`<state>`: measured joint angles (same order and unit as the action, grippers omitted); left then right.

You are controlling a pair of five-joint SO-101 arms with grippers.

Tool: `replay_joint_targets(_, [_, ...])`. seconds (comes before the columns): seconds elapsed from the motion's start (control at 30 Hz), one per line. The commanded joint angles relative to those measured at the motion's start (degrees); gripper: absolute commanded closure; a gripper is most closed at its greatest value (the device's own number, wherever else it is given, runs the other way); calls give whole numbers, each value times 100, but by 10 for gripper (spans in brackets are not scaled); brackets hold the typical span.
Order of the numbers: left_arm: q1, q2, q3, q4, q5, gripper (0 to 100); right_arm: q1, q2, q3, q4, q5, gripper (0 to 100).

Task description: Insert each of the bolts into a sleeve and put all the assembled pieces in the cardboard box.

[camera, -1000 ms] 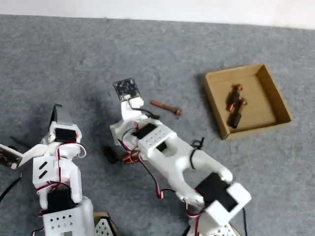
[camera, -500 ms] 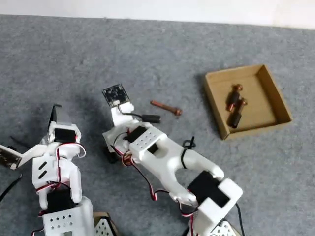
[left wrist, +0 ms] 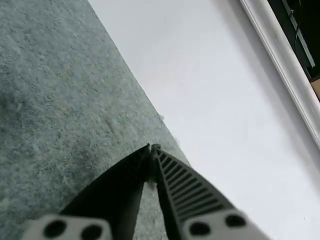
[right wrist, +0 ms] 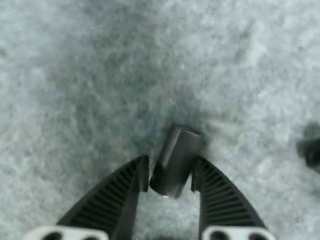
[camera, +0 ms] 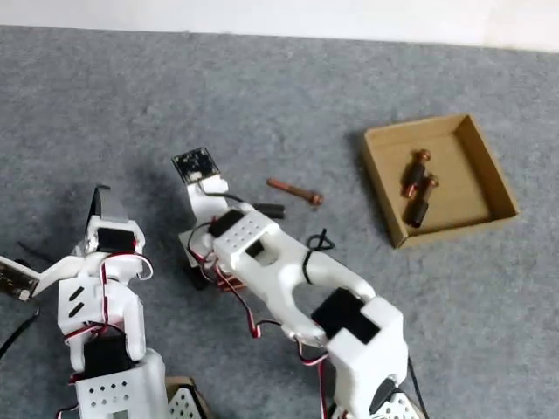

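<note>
**Right claw lining up on a loose sleeve, third assembly starting**

Left claw (left wrist: 151,150) is sitting pinched shut with nothing in it, tips hovering over the carpet (camera: 288,87). It's holding the same spot it had a second ago, well off to the side of the action.

Right claw (right wrist: 171,161) is what's changing. Over the last second the right arm has been swinging toward the left arm's side. Its wrist board (camera: 194,163) is now sitting further that way in the high view. The jaws are standing spread, straddling a black sleeve (right wrist: 176,157) that's lying on the carpet between the fingertips. Both fingers are just beside its sides. I'm not seeing a squeeze yet, so I'm reading the claw as released and lined up to clamp.

The swing is also uncovering a second sleeve (camera: 267,210), lying near the right claw on its box side. A loose bolt (camera: 294,191) is lying just past that sleeve, further from the claw, not moving. The cardboard box (camera: 384,188) is sitting well apart from the claw on that same side. Two assembled pieces (camera: 415,173) are lying in it, unchanged.

Reading for the task: two pieces are done, and I'm counting more than one bolt waiting outside the box. A grab is looking imminent. The sleeve is sitting skewed to the jaws, so it may twist as they close.
</note>
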<state>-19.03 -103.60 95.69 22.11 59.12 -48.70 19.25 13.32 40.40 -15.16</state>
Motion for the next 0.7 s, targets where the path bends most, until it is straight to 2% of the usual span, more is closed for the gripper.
replay_joint_targets(0.0, [57,-57,-127,-132,18,976,22,110,-497,259,-62,868])
replay_joint_targets(0.43, [57,-66,-136,-132,18,976,84,127,-505,321,-62,872])
replay_joint_targets(0.5, [57,-66,-136,-132,18,976,84,127,-505,321,-26,909])
replay_joint_targets(0.57, [57,-66,-136,-132,18,976,84,127,-505,321,-18,990])
replay_joint_targets(0.67, [57,-66,-136,-132,18,976,84,92,-514,321,255,991])
